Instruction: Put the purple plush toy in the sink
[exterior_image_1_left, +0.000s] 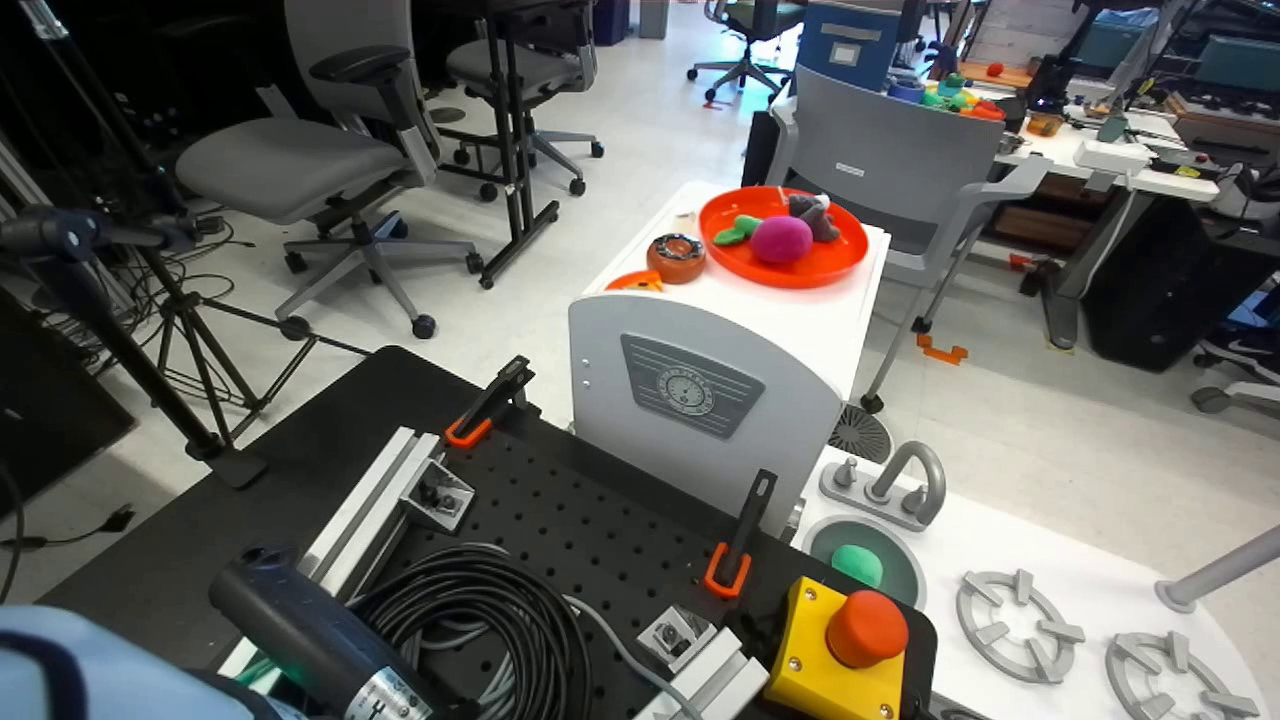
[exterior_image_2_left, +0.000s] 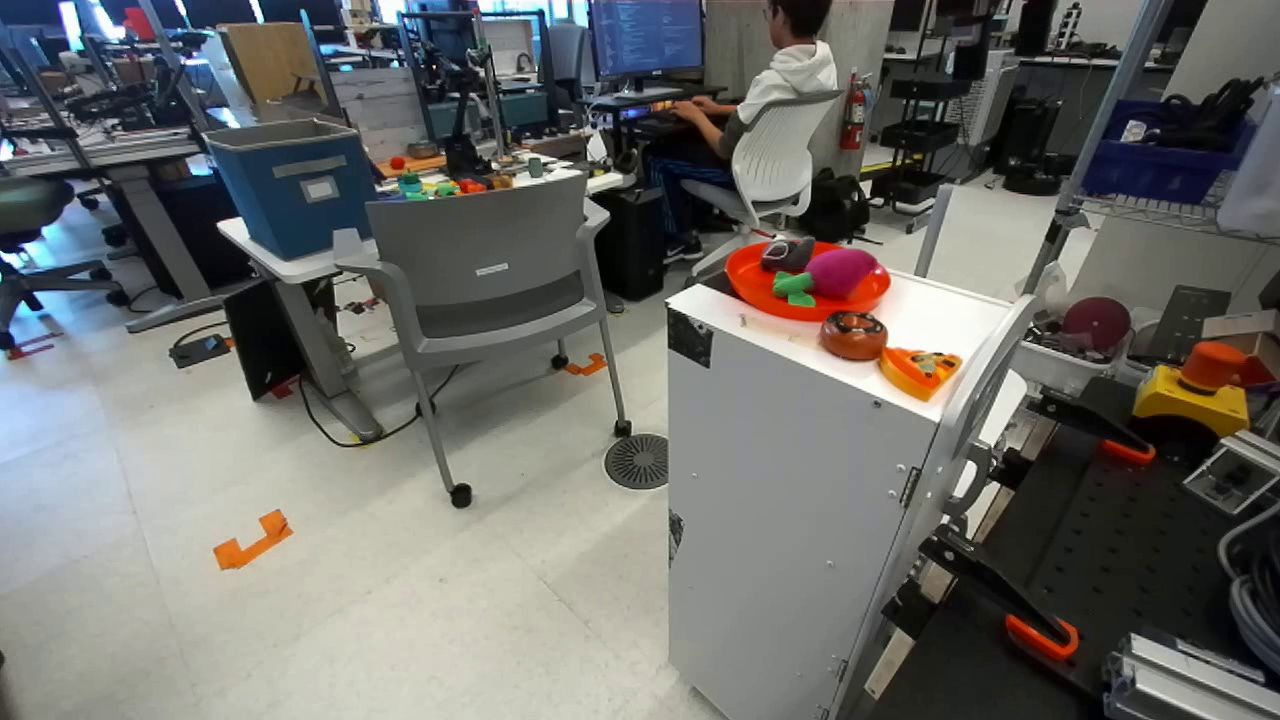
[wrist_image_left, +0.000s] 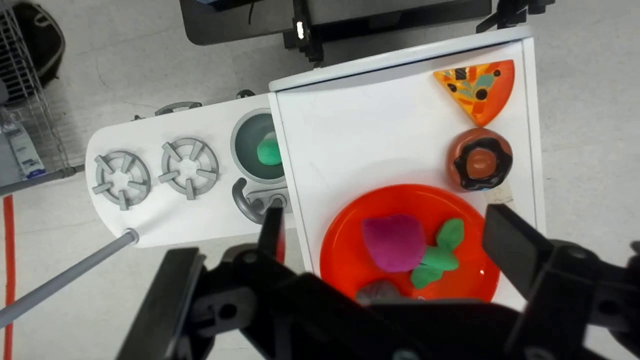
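The purple plush toy (wrist_image_left: 395, 242), a magenta lump with green leaves, lies on the orange-red bowl (wrist_image_left: 340, 220) in the wrist view. It also shows in both exterior views (exterior_image_1_left: 781, 240) (exterior_image_2_left: 842, 272), on the same bowl (exterior_image_1_left: 730, 262) (exterior_image_2_left: 745, 272). My gripper (wrist_image_left: 389, 232) is open and empty, its two fingers wide apart above the bowl with the toy between them in the picture. The gripper does not show in either exterior view. The round grey-green sink (wrist_image_left: 246, 145) is left of the white cabinet top, with a green lump (wrist_image_left: 269, 151) in it; it also shows in an exterior view (exterior_image_1_left: 905, 580).
A grey plush (wrist_image_left: 379, 291) lies on the bowl, partly hidden by the gripper. A brown donut (wrist_image_left: 481, 162) and a pizza slice (wrist_image_left: 482, 90) are on the cabinet top. A raised grey panel (exterior_image_1_left: 690, 400) edges the cabinet. A grey faucet (wrist_image_left: 245, 202) stands beside the sink.
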